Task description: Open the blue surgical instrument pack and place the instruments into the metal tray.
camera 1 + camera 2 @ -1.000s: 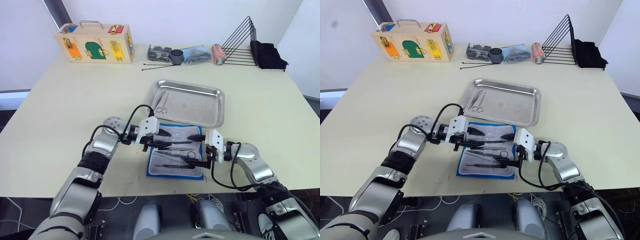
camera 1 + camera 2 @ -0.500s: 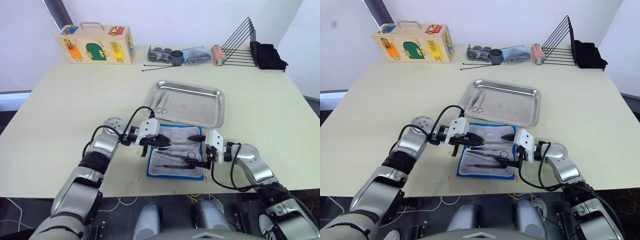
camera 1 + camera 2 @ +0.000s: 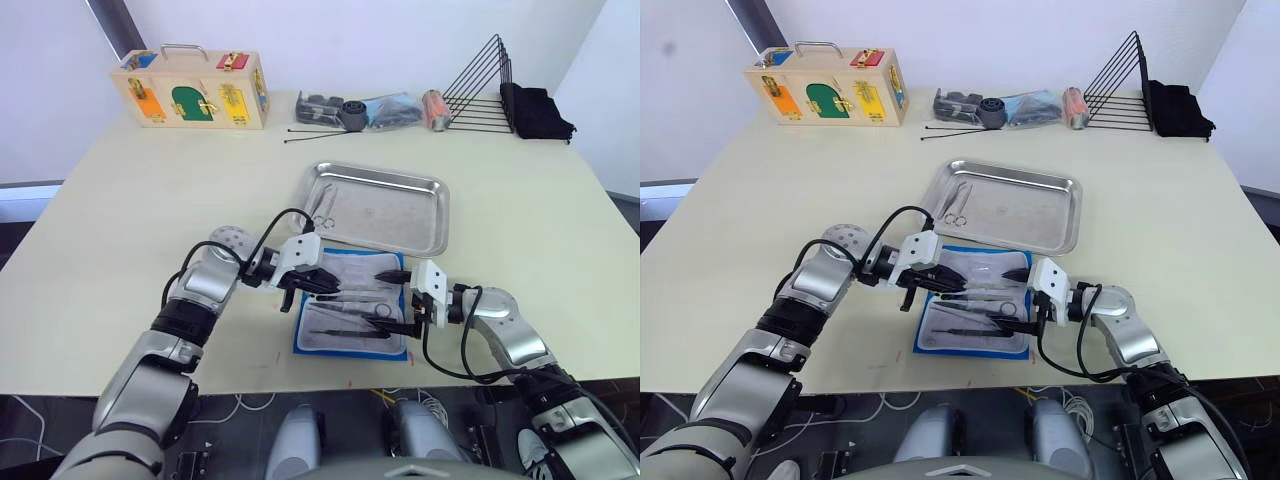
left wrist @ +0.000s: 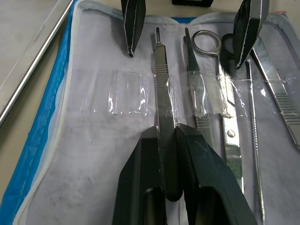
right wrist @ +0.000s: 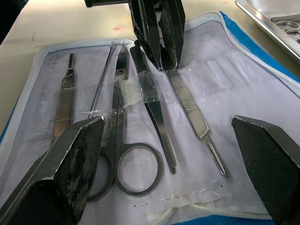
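Note:
The blue surgical instrument pack (image 3: 345, 351) lies open on the table just in front of the metal tray (image 3: 400, 215), pale lining up. Several silver instruments lie on the lining under clear strips: scissors (image 5: 126, 159), forceps (image 5: 154, 112), a thin probe (image 5: 101, 84) and flat handles. My left gripper (image 4: 166, 133) is shut on one flat silver handle (image 4: 161, 89) at the pack's left part. My right gripper (image 3: 392, 302) stands open over the pack's right edge, holding nothing. One pair of scissors (image 3: 321, 212) lies in the tray's left end.
Along the table's far edge stand a wooden latch box (image 3: 190, 88), a heap of small items (image 3: 370, 108), thin black rods (image 3: 310, 130), a black wire rack (image 3: 480, 85) and black cloth (image 3: 537, 110). Bare tabletop spreads to both sides of the pack.
My left gripper's fingers have come together on the flat handle, and the left arm has shifted slightly. The right gripper has stayed where it was, open.

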